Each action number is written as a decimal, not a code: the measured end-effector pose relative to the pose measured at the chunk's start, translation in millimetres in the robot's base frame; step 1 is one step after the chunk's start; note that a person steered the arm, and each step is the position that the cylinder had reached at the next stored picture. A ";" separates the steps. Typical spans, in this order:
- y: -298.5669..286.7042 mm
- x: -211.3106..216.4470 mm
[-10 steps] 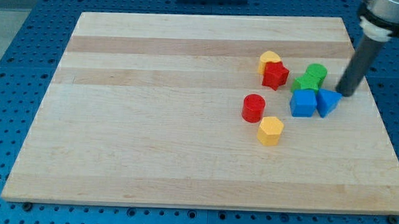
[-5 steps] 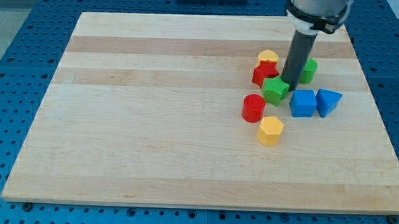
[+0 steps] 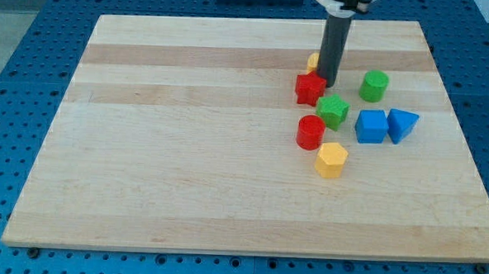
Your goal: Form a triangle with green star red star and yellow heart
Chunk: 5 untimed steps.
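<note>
Here, my tip [image 3: 325, 83] was seen planted just beside the red star [image 3: 309, 89], on its right-hand side, toward the far edge of the board [image 3: 186, 151]; being a bare rod, it gripped nothing and had no jaws to open or close. The yellow heart [image 3: 313, 62] was mostly hidden behind the rod, close to the far edge, and only a sliver could be made out. The green star [image 3: 333, 110] lay just nearer the front edge, close to the red star and to a red cylinder [image 3: 311, 132]. The three pieces were judged too tightly bunched. A further push could drive the red star into the red cylinder or the yellow hexagon [image 3: 331, 160], or the heart could be knocked unseen.
</note>
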<state>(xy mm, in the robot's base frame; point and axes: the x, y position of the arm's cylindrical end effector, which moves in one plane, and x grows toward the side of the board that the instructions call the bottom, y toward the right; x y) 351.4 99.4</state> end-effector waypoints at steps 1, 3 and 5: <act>-9.1 1.8; -4.7 4.9; -4.7 12.6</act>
